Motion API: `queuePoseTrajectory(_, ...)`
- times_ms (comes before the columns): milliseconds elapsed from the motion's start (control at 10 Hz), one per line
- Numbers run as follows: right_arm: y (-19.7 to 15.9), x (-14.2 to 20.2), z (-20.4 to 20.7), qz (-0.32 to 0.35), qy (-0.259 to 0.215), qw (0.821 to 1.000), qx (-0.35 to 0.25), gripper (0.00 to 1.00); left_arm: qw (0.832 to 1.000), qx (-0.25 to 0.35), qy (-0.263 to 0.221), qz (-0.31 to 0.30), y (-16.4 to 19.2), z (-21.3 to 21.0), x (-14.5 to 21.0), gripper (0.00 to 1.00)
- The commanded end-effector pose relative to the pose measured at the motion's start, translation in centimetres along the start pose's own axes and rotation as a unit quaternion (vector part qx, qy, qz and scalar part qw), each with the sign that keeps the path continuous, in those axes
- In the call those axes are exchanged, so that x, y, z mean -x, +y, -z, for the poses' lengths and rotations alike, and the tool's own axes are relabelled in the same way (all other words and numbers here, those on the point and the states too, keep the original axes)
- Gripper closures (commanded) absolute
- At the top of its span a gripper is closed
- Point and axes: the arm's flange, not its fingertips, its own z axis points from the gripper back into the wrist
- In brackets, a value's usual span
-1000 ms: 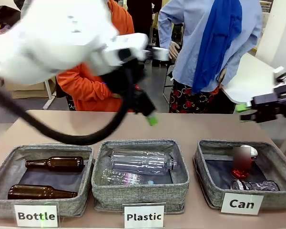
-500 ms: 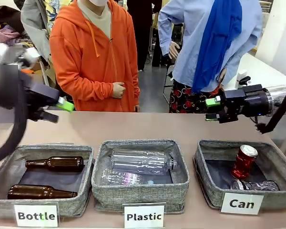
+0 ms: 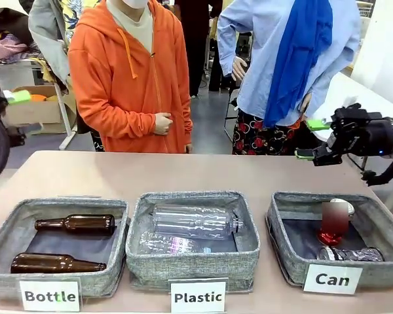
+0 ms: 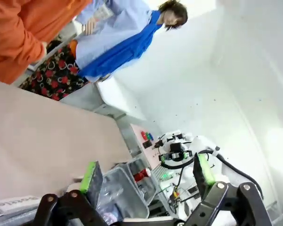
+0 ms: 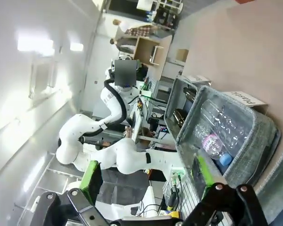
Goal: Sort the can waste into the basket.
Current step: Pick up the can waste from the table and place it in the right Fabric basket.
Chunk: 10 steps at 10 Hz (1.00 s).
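Both cans lie in the grey woven basket (image 3: 278,219) labelled "Can" at the right. The red can (image 3: 329,234) leans upright in its middle. The dark can (image 3: 351,254) lies on its side at the front. My right gripper (image 3: 311,139) hovers open above the table behind this basket, green pads apart, holding nothing. At the far left edge, well above the table, my left gripper (image 3: 16,116) is open and empty. In the left wrist view its fingers (image 4: 91,176) stand wide apart, and the red can (image 4: 142,176) shows far off. The right wrist view shows its open gripper (image 5: 147,174).
A "Plastic" basket (image 3: 192,261) with clear bottles sits in the middle. A "Bottle" basket (image 3: 56,278) with two brown glass bottles is at the left. A person in an orange hoodie (image 3: 128,78) stands at the far edge. Bare tabletop (image 3: 183,171) lies behind the baskets.
My left arm has swung away from the middle of the table to the far left edge. The right gripper has shifted slightly left and up. The cans have not moved.
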Motion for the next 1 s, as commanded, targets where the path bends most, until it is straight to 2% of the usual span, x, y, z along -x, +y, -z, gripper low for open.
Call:
queuePoseTrajectory(0, -0.27, -0.07, 1.34, 0.001, 0.011, 1.0, 0.002, 0.0, 0.998, -0.054, 0.041, 0.003, -2.64, 0.39, 0.17, 0.0)
queuePoseTrajectory(900, -0.27, -0.07, 1.34, 0.001, 0.011, 1.0, 0.002, 0.0, 0.998, -0.054, 0.041, 0.003, -2.64, 0.39, 0.17, 0.0)
